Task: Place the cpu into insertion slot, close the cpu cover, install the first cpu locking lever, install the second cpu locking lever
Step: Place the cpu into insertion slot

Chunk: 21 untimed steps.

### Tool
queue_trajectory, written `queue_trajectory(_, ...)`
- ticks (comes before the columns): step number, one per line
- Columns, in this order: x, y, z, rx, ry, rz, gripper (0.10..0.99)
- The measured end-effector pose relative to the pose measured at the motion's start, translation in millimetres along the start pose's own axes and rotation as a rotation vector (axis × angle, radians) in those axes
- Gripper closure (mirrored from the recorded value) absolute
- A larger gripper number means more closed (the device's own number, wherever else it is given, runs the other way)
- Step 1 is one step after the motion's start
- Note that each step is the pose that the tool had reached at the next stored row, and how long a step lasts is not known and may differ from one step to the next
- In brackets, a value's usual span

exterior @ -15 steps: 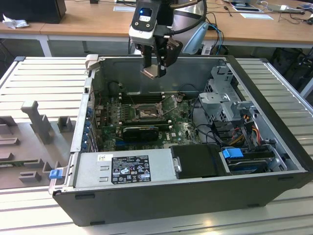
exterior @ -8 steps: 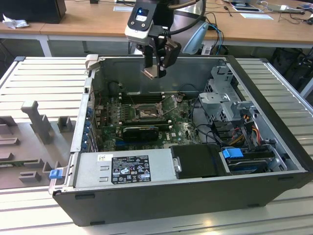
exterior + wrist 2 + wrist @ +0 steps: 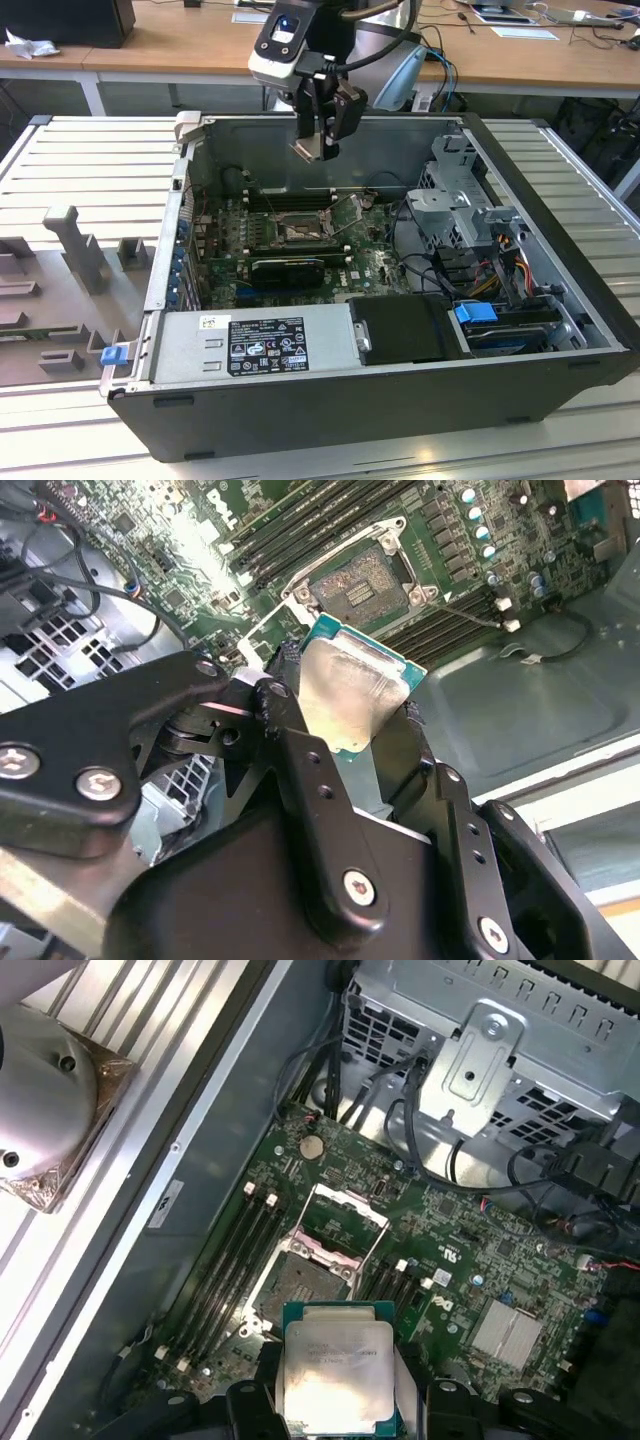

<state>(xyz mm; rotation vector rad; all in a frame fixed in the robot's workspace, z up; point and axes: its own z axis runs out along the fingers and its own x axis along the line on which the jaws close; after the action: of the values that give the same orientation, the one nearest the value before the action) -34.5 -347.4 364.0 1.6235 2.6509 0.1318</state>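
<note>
Black metal fingers [image 3: 262,1388] of my pincer [image 3: 338,1405] sit closest to both wrist cams, clamped narrow on opposite edges of the cpu [image 3: 335,1375], a small flat square chip w/ pale silver-beige metal face on a green-edged base. Nothing else is in the grip. Second wrist view: same chip [image 3: 345,695] between the pincer [image 3: 345,720] fingers, face toward the cam.

Exterior view: pincer [image 3: 320,148] hangs above the open side of a big black computer case [image 3: 330,425] lying flat on a ribbed grey aluminium table [image 3: 90,170]. The cpu [image 3: 307,150] is up in the air at about the case's rim level, well apart from the board below.

Insertion slot [image 3: 298,1288], a square socket w/ dark metal frame and brownish contact centre, lies bare on the green motherboard [image 3: 480,1260]; also seen at [image 3: 300,232] and [image 3: 362,585]. No chip in it. Cpu cover [image 3: 352,1203], a thin silvery square frame plate w/ wide central window, is swung up off the slot, hinged at one edge.

Long black memory slots [image 3: 235,1250] run just beside the socket. Grey perforated steel drive cage [image 3: 480,1050] is at the board's edge w/ black cables near it. Silver power supply box [image 3: 260,340] w/ a label sits along the case's near wall in the exterior view.
</note>
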Motion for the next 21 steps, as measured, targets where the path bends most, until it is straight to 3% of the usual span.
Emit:
queue_trajectory(14, 0.0, -0.1, 1.7, -0.003, -0.0143, 0.155, 0.557)
queue_trajectory(15, 0.0, -0.2, 2.2, -0.004, -0.0193, 0.213, 0.557)
queue_trajectory(17, 0.0, -0.2, 3.2, -0.005, -0.0242, 0.268, 0.557)
queue_trajectory(21, -0.1, -0.6, 6.9, -0.005, -0.0255, 0.282, 0.557)
